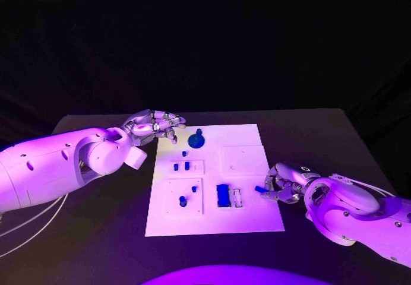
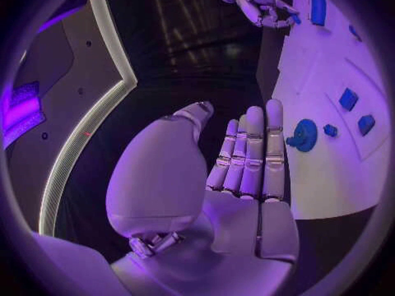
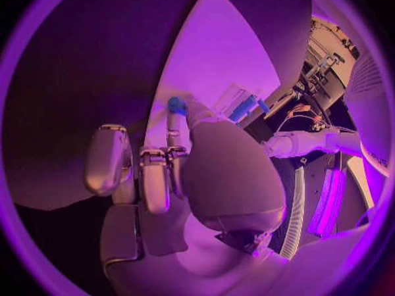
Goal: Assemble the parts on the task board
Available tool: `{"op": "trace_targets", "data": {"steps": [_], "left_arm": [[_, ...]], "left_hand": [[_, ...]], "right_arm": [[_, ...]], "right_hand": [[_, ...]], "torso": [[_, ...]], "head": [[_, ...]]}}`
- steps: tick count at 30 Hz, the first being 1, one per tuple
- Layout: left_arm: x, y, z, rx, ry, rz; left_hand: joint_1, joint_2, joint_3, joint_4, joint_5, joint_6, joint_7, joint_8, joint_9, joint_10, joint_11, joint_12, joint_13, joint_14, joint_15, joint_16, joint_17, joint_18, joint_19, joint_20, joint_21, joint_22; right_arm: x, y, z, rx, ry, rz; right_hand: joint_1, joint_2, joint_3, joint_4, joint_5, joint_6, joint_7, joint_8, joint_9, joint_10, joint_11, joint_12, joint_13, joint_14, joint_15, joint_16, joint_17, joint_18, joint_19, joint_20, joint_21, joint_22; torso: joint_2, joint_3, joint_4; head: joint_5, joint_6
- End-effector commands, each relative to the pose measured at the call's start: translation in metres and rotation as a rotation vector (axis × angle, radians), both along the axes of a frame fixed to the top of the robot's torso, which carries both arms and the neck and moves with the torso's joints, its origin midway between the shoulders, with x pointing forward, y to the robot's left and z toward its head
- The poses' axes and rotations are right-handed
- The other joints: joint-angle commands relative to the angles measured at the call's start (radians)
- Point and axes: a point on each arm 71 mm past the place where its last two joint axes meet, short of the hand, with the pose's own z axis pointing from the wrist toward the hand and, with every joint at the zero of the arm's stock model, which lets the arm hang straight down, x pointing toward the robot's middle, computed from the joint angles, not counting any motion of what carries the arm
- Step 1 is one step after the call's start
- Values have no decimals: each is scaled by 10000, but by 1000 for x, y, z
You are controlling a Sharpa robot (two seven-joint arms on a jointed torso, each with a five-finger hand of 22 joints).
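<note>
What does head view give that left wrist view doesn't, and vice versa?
Head view alone: the whole task board, including its near blocks with the tall blue part and the small blue peg.

Left wrist view alone: the left robot hand from behind, fingers straight, close together and holding nothing, beside the board's edge.

Both: the round blue part on the board by the left robot hand, and the right robot hand pinching a small blue piece.

The white task board point(image 1: 248, 219) lies flat on the table. A round blue part point(image 1: 197, 141) sits near its far edge, a long blue block point(image 1: 223, 195) stands nearer, and small blue pieces point(image 1: 182, 167) between them.
</note>
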Motion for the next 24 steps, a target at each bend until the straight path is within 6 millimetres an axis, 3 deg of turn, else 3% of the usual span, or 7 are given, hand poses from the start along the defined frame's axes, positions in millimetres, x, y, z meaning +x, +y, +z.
{"op": "trace_targets", "data": {"steps": [1,6,13,18,24], "left_arm": [[-1,-3,2,-193,-106,-137],[-1,-2,2,-195,-122,-122],[-1,-2,2,-193,-168,-62],[0,-2,3,-209,-239,-4],[0,-2,3,-211,-262,21]], "left_hand": [[27,139,-2,50,-14,-42,-17,54,12,37,1,44,11,-59,-27,48,15,142,30,23,-54,-11],[27,139,-2,50,-14,-42,-17,54,12,37,1,44,11,-59,-27,48,15,142,30,23,-54,-11],[27,139,-2,50,-14,-42,-17,54,12,37,1,44,11,-59,-27,48,15,142,30,23,-54,-11],[81,199,1,66,-2,-40,-20,62,14,45,-4,63,23,-56,-32,51,18,144,43,19,-63,-18],[81,199,1,66,-2,-40,-20,62,14,45,-4,63,23,-56,-32,51,18,144,43,19,-63,-18]], "right_arm": [[-4,-3,-11,-931,405,30],[-6,0,-9,-754,235,-81],[-12,6,2,143,-186,-216],[-16,11,17,1104,-775,-256],[-22,20,23,2167,-275,-431]], "right_hand": [[306,3,352,-36,429,74,-14,-64,-172,625,-63,-2,2167,972,-53,53,2297,-69,184,-51,49,1009],[454,-116,1107,-131,1294,205,-43,-136,-205,623,-90,-5,2168,971,-74,52,2296,-69,190,-65,45,1050],[243,-91,1431,-69,1350,230,-77,-133,-184,671,-115,65,2214,983,-92,74,2350,-92,229,-79,186,1122],[154,-146,1787,-161,1636,248,-127,-78,-117,733,-160,159,2275,1004,-131,113,2444,-129,291,-111,424,1229],[-45,-176,2017,-167,1741,226,-134,-40,-59,733,-170,148,2269,991,-142,88,2382,-116,278,-126,335,1215]], "torso": [[-7,-6,-2],[-7,-1,4],[-10,-3,-3],[-8,-8,-5],[-2,-1,4]], "head": [[0,-9],[-9,-21],[-30,-36],[-63,-43],[-89,-41]]}}
